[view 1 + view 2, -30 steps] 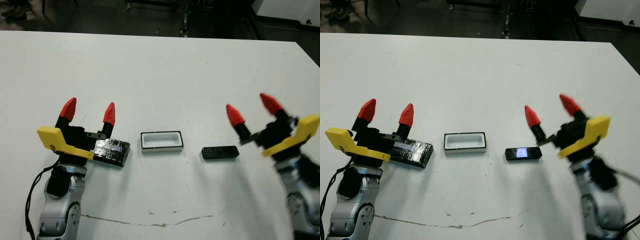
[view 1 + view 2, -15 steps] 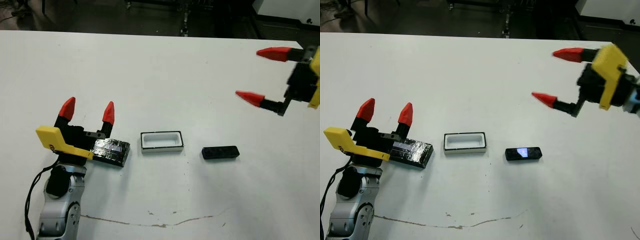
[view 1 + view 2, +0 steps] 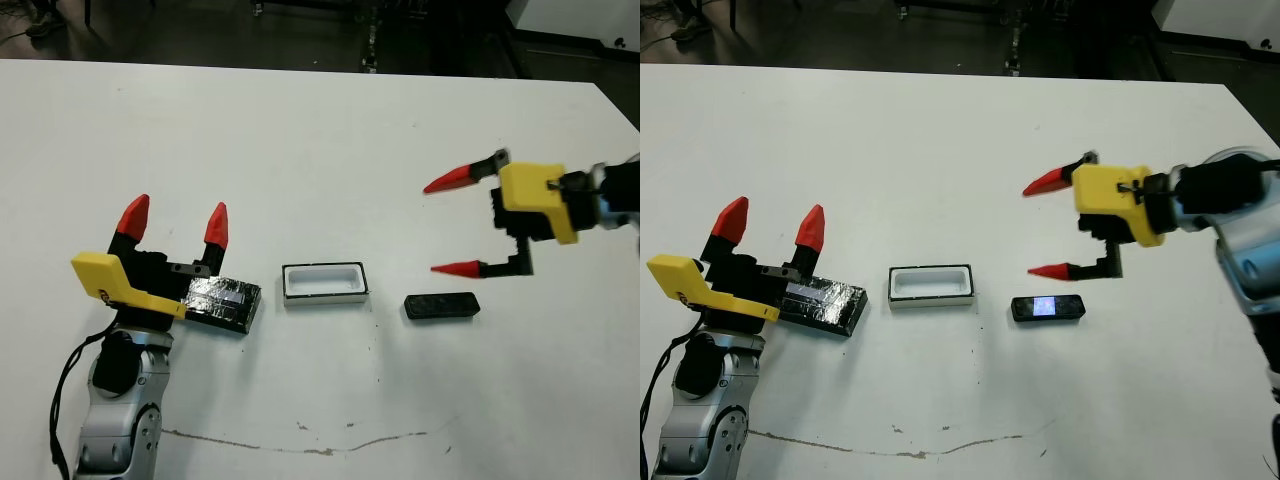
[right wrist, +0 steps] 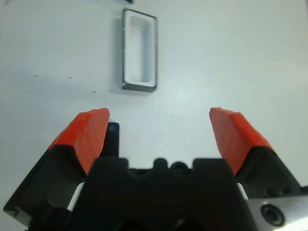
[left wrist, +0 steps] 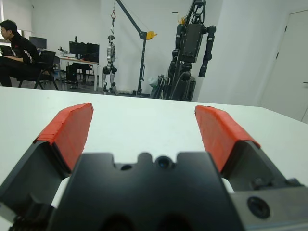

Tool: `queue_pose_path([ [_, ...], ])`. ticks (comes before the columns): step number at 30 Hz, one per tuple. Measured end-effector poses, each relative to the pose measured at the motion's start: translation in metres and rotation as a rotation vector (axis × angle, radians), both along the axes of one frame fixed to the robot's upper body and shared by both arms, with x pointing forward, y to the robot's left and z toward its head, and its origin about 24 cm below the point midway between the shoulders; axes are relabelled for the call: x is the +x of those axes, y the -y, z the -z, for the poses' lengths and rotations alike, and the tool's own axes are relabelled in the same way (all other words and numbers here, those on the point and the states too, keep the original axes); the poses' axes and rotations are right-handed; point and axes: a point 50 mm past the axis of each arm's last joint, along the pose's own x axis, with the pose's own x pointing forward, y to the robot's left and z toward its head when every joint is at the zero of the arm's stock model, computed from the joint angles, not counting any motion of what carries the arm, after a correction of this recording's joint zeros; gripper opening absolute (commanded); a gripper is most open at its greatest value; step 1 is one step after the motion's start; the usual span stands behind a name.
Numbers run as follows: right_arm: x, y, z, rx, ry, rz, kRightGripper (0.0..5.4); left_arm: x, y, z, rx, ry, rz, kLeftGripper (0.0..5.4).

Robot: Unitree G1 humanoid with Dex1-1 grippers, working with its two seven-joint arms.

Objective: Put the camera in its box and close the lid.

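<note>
While the right hand (image 3: 450, 226) hangs at the right of the head-camera frame, its two red-tipped fingers are spread wide and turned sideways, pointing toward picture left, with nothing between them. Its lower fingertip sits just above the camera (image 3: 441, 305), but the two do not touch. That slim black bar lies flat on the white surface (image 3: 330, 140) at lower centre-right, long side running left to right. Just to its left, apart from it, stands the box (image 3: 323, 282), its white inside showing and nothing in it. Further left, near the box but not touching, the lid (image 3: 227, 301) lies flat with its glossy, crinkled top up.

At the lower left of the frame the left hand (image 3: 175, 220) is low beside the lid, its black body right at the lid's left end, fingers pointing up the frame and well apart, gripping nothing. In the right wrist view the box appears lengthwise between the fingers, and a bit of the camera shows beside one finger.
</note>
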Motion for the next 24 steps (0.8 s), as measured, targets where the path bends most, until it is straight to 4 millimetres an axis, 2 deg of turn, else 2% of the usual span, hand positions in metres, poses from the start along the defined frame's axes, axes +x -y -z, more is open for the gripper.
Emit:
queue_pose_path([
  [8,0.007,0.003,0.019,-0.065,-0.138,-0.014,5.40,-0.001,-0.001,0.000,-0.001,-0.001,-0.006,5.38],
  [18,0.018,0.025,0.040,-0.105,-0.314,0.068,5.40,-0.001,-0.001,0.001,-0.002,-0.002,-0.009,5.38],
  [24,0.018,0.027,0.042,-0.145,-0.295,0.041,4.88,-0.001,-0.001,0.001,-0.004,-0.003,-0.015,5.40],
])
